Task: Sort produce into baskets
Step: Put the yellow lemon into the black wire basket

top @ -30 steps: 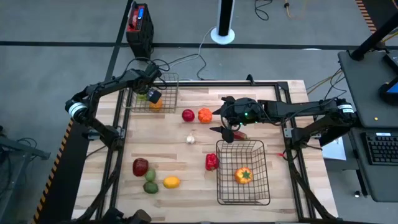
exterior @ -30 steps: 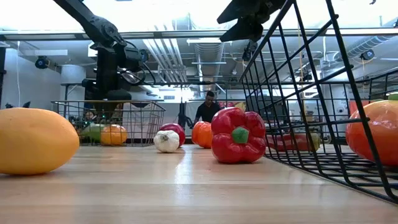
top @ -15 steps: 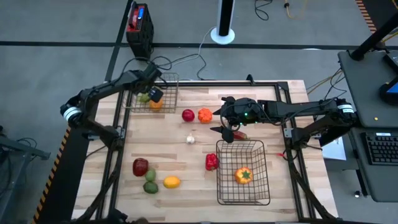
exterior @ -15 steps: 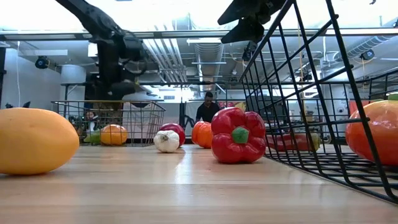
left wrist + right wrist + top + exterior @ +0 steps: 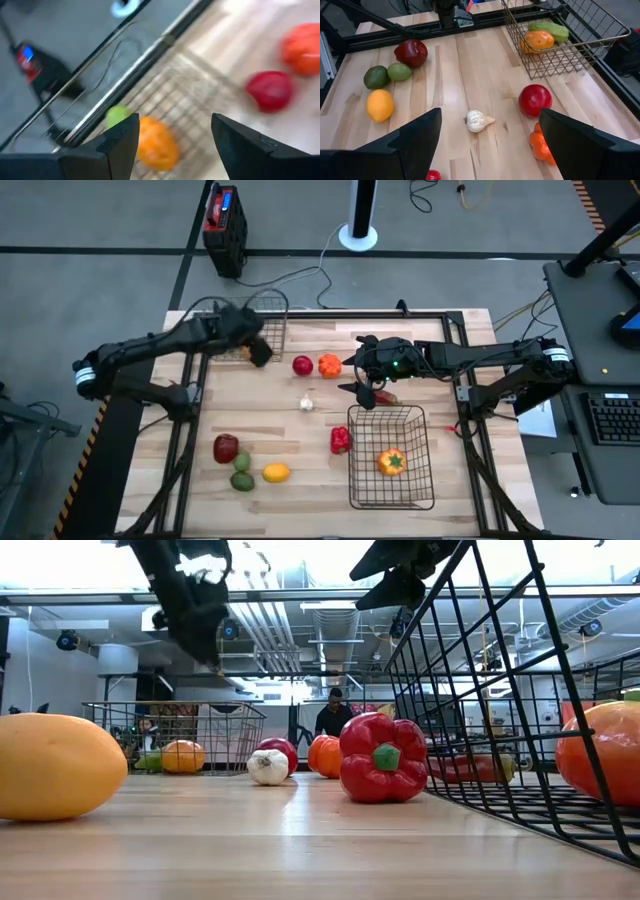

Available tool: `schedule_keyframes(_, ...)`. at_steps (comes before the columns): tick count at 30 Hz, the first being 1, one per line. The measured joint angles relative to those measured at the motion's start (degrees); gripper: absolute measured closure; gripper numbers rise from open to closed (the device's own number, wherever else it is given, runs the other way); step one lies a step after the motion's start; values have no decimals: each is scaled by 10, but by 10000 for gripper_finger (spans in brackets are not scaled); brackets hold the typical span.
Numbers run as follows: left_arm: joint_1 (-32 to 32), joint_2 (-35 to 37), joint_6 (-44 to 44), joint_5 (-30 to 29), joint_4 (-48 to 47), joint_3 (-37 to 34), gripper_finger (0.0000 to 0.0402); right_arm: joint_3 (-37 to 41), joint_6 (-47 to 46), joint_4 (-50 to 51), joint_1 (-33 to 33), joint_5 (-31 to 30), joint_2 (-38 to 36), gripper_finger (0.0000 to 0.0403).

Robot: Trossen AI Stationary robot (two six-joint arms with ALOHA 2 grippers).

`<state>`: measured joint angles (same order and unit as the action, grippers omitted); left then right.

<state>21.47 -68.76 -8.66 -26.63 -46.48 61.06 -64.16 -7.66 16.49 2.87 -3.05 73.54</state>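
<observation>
My left gripper [image 5: 260, 352] hangs open and empty over the near side of the small basket [image 5: 276, 323] at the table's far left; an orange fruit [image 5: 157, 143] and a green piece [image 5: 117, 116] lie in that basket. My right gripper [image 5: 362, 388] waits open above the far end of the large basket [image 5: 392, 483], which holds an orange pepper [image 5: 391, 462]. On the bare table lie a red apple [image 5: 302, 365], an orange tomato [image 5: 329, 365], a white garlic [image 5: 306, 404] and a red pepper [image 5: 341, 440].
Near the left front lie a dark red fruit [image 5: 226, 447], two green pieces [image 5: 242, 471] and a yellow lemon [image 5: 276, 473]. A red chili [image 5: 386, 397] lies under my right gripper. A dark frame [image 5: 330, 315] rims the table. A person [image 5: 333, 712] shows far behind.
My left gripper has risen from low over the small basket and swung a little toward the table's near edge, turning as it went; its fingers have stayed open. The orange and green pieces have stayed in the basket.
</observation>
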Motion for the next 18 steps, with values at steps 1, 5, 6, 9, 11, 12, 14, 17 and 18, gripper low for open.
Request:
schedule_keyframes(1, -22, 5, 0, 0, 0, 0, 173, 0, 0, 0, 0, 0, 0, 78)
schedule_keyframes(5, -109, 12, 1, 0, 1, 0, 173, 1, 0, 0, 0, 0, 0, 78)
schedule_keyframes(6, -129, 12, 3, 0, 2, 0, 173, 2, 0, 0, 0, 0, 0, 78)
schedule_keyframes(9, -185, 4, 9, 1, 2, 0, 173, 6, 0, 0, 0, 0, 0, 78)
schedule_keyframes(11, -217, -5, 10, 1, 3, 0, 173, 9, 0, 0, 0, 0, 0, 78)
schedule_keyframes(12, -231, -9, 9, 1, 3, 0, 173, 9, 1, 0, 0, 0, 0, 77)
schedule_keyframes(14, -256, -19, 7, 1, 6, -1, 173, 10, 1, 0, 0, 0, 0, 74)
schedule_keyframes(17, -292, -36, 7, 1, 22, -1, 173, 10, 1, 0, 0, 0, 0, 71)
schedule_keyframes(18, -303, -42, 7, 2, 28, -1, 173, 10, 2, 0, 0, 1, 0, 70)
